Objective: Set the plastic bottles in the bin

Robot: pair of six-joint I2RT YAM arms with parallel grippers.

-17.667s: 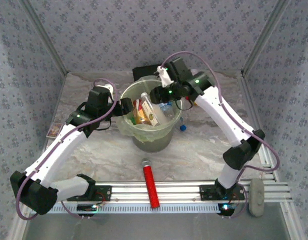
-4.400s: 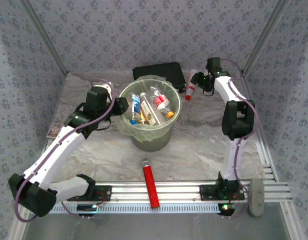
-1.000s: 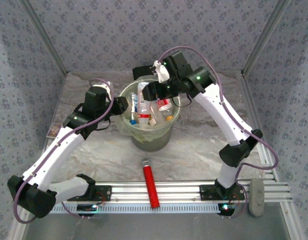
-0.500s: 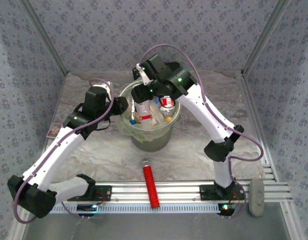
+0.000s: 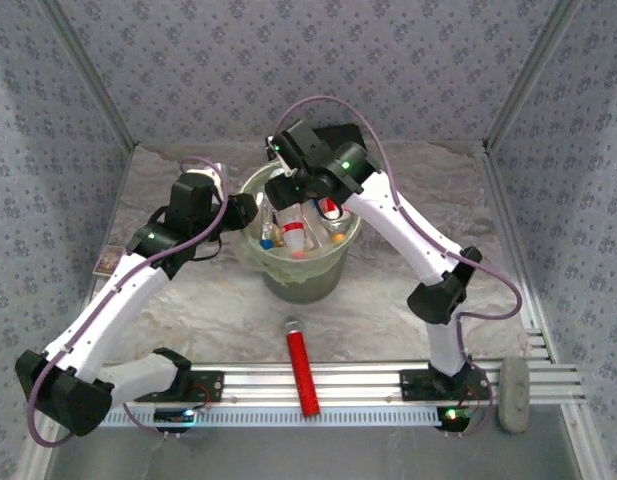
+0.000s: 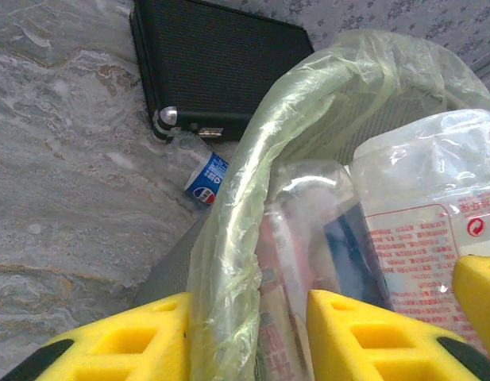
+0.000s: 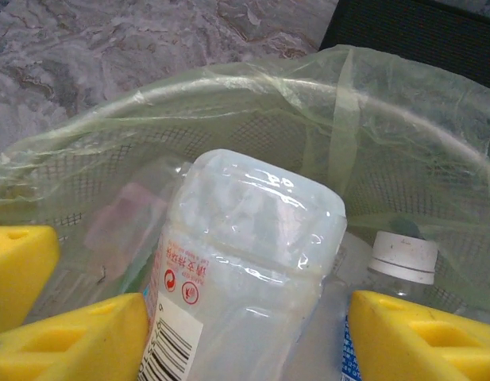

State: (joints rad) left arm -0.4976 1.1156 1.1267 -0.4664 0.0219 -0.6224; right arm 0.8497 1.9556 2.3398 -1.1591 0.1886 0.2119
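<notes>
- Holds the bin (image 5: 303, 282) by its rim with the left gripper (image 6: 245, 333), jaws pinched together on the liner (image 6: 229, 238) folded over the edge. Risks dragging or tipping the whole bin with any sideways pull of that arm.
- Hangs the right gripper (image 7: 245, 333) over the bin's mouth, fingers (image 7: 419, 341) flanking a clear bottle (image 7: 252, 238) standing base-up inside; cannot tell whether pinching it or merely beside it.
- If pinching, risks lifting the bottle out again on withdrawal. If loose, risks clipping it with a finger and flicking it over the rim.
- Rests high on the heap of other bottles (image 5: 288, 238), by the look of it — likely to topple with a nudge.
- Risks snagging the thin liner on a finger during the climb out, tearing it or pulling it off the rim.
- Leaves one blue-labelled bottle (image 6: 203, 176) lying on the table (image 6: 62, 159), just beside the black case (image 6: 221, 63) — awkward to reach without bumping the bin.
</notes>
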